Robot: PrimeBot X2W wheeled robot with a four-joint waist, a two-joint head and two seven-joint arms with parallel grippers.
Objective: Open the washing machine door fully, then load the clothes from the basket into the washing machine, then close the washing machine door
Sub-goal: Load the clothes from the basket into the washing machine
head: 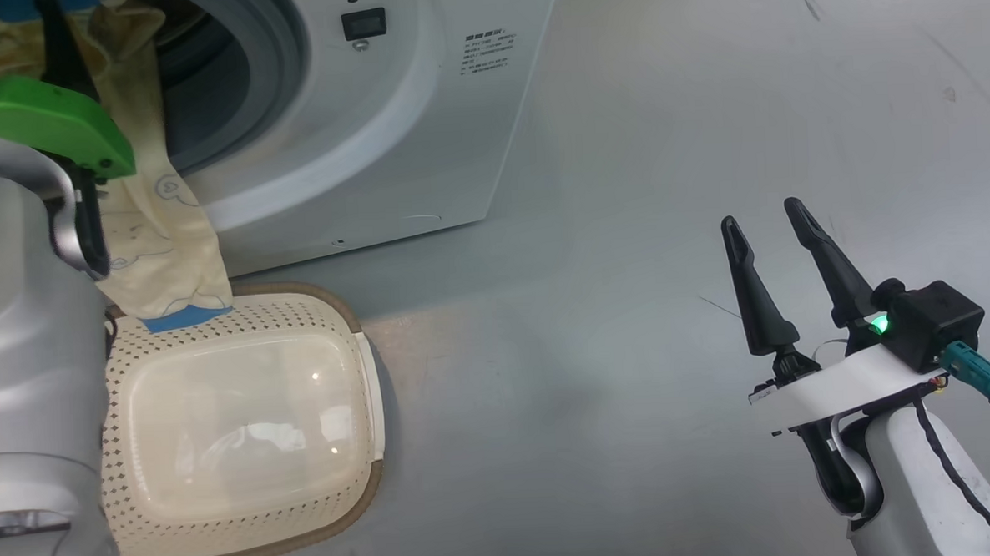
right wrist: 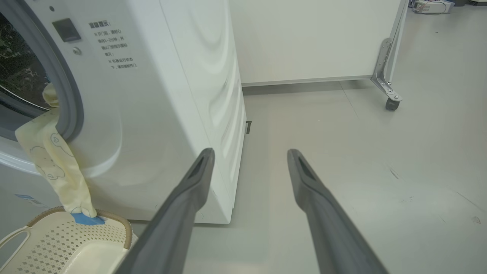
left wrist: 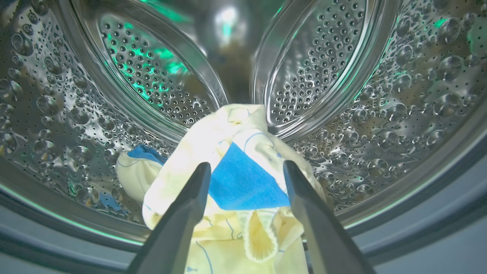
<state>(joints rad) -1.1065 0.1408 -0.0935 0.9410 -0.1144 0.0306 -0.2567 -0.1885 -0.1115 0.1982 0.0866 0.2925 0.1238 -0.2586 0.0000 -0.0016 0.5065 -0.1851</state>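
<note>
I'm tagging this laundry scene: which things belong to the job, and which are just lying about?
Job: big white front-loading washing machine; cream-yellow garment with blue cuff, hanging out of the porthole; cream perforated plastic basket with brown rim.
Lying about: white wheeled panel; grey floor.

Left claw [left wrist: 246, 164]: fingers spread wide apart. Right claw [head: 761, 214]: fingers parted, empty, held low at the robot's right.
</note>
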